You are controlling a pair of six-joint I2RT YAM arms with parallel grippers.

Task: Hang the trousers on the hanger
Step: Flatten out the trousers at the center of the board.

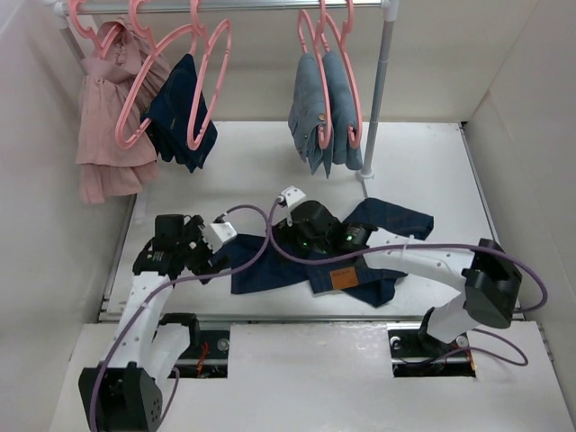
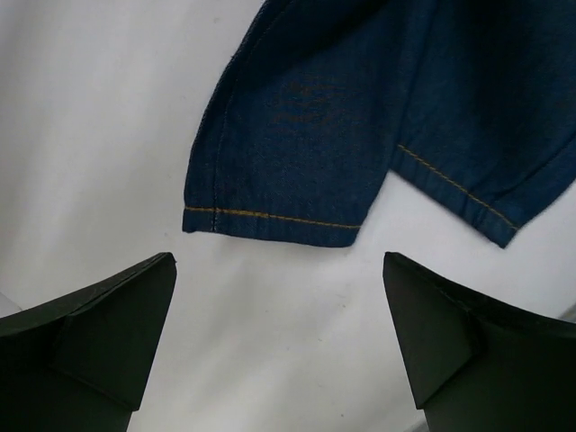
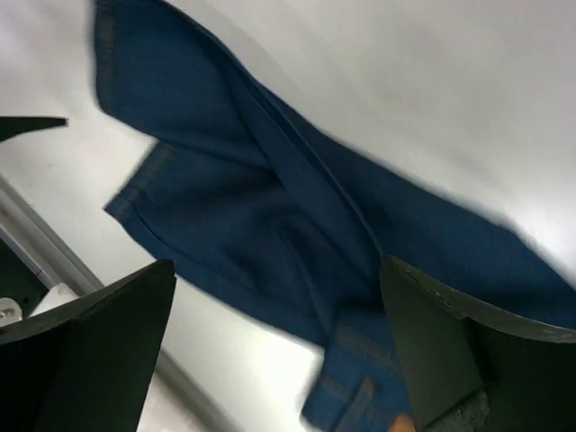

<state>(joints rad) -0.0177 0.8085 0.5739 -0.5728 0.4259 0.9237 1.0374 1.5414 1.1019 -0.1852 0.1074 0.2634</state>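
Start on the left. Your left gripper point(image 2: 279, 342) hangs just short of a leg hem point(image 2: 270, 216) of the trousers point(image 1: 270, 270), jaws spread wide with nothing between them. If you close on that hem alone, you probably lift one leg and the rest trails, twisting the denim further.

Up on the rail point(image 1: 270, 5), the free hanger point(image 1: 223, 49) hangs just beside a dark navy garment point(image 1: 180, 108) and near a pink dress point(image 1: 108, 117). It is well apart from the trousers, so nothing has been threaded yet. Reaching in there risks snagging a neighbouring hanger or knocking the navy piece down, and that piece is easy to mistake for your target.

In the middle, the trousers lie crumpled on the table point(image 1: 405, 162), one fold lapped over another, with the tan leather patch point(image 1: 342, 279) facing up toward the near edge. A pinch through the fold may catch only the top layer, which can slip out partway through the lift.

The right gripper point(image 3: 279, 351) hovers above the heap, likewise wide apart and holding nothing. Its wrist view is blurred, so you cannot judge its height above the cloth well. Both wrists crowd the same patch of denim and their purple cables point(image 1: 261, 243) cross there, so a careless sweep could tangle or bump them.

Farther right, leave the grey-blue jeans point(image 1: 315, 117) alone.
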